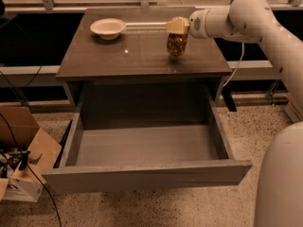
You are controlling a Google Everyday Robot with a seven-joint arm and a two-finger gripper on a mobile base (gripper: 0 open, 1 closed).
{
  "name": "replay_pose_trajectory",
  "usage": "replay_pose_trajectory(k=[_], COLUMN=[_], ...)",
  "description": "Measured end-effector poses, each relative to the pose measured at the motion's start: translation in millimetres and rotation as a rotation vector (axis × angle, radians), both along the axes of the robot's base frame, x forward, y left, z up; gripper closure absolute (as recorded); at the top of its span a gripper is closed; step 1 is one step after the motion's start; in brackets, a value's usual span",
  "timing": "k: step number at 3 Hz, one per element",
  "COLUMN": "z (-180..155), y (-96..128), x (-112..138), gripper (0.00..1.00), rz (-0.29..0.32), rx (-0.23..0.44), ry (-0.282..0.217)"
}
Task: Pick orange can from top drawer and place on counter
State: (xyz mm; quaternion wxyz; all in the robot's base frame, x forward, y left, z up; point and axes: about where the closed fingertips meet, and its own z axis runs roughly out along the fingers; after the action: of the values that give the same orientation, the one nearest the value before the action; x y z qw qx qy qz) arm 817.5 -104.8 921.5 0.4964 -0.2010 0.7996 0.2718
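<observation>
The orange can (176,45) stands upright at the front right of the counter (132,56), its base on or just above the surface; I cannot tell which. My gripper (177,27) reaches in from the right and is opening at the can's top, with the white arm (236,18) behind it. The top drawer (147,145) is pulled fully open below the counter, and its grey floor holds nothing.
A white round bowl (108,28) sits at the back left of the counter. A cardboard box (23,160) with cables lies on the floor at the left. A rail and window run behind the counter. A white robot part (281,183) fills the bottom right corner.
</observation>
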Motion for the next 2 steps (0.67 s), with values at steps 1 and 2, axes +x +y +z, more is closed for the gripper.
replay_pose_trajectory(k=[1,2], z=[-4.5,-6.4], y=[2.6,5.9], x=[1.9,2.4], gripper=[0.58,0.35], rz=[0.003,0.007], rx=[0.003,0.004], ry=[0.003,0.006])
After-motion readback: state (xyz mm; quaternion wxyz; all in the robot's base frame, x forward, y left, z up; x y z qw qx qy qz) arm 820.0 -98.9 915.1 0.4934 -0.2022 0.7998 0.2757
